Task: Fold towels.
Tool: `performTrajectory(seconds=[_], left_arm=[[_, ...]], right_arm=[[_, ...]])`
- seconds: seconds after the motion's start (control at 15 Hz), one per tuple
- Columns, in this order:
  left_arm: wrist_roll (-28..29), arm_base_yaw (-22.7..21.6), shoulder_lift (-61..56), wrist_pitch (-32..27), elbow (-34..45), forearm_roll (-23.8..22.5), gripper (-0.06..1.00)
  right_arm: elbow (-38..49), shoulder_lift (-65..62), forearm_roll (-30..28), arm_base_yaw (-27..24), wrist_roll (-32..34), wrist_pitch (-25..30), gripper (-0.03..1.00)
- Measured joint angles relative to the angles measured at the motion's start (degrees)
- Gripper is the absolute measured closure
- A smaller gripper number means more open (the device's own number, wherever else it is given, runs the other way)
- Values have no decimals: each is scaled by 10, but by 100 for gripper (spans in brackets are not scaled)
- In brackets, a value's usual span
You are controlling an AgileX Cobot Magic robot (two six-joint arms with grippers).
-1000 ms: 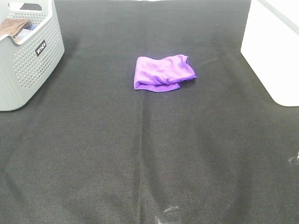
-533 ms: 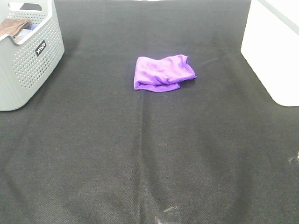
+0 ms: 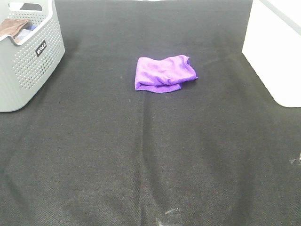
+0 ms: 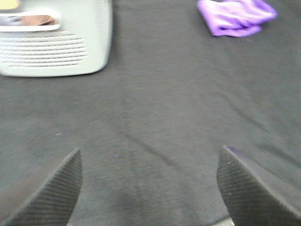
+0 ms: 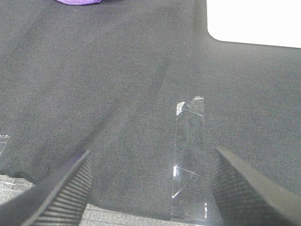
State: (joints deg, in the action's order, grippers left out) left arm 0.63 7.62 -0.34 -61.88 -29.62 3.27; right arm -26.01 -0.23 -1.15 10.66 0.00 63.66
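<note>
A purple towel (image 3: 163, 73) lies loosely folded on the black cloth toward the back middle. It also shows in the left wrist view (image 4: 235, 16), and its edge in the right wrist view (image 5: 77, 2). Neither arm shows in the exterior high view. My left gripper (image 4: 150, 188) is open and empty over bare cloth, far from the towel. My right gripper (image 5: 153, 188) is open and empty near the table's front edge, over a strip of clear tape (image 5: 189, 160).
A grey perforated basket (image 3: 26, 61) holding a brown cloth (image 3: 13, 27) stands at the back left; it also shows in the left wrist view (image 4: 56, 47). A white bin (image 3: 277, 52) stands at the back right, also in the right wrist view (image 5: 254, 21).
</note>
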Motion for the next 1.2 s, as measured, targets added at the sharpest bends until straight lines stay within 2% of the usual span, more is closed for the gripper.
performTrajectory(seconds=[0.07,0.2,1.2], left_arm=[[0,-44,0,0,0,0,21],[0,-80,0,0,0,0,21],[0,-83,0,1,1,0,21]], right_arm=[[0,0,0,0,0,0,26],[0,0,0,0,0,0,26],[0,0,1,0,0,0,26]])
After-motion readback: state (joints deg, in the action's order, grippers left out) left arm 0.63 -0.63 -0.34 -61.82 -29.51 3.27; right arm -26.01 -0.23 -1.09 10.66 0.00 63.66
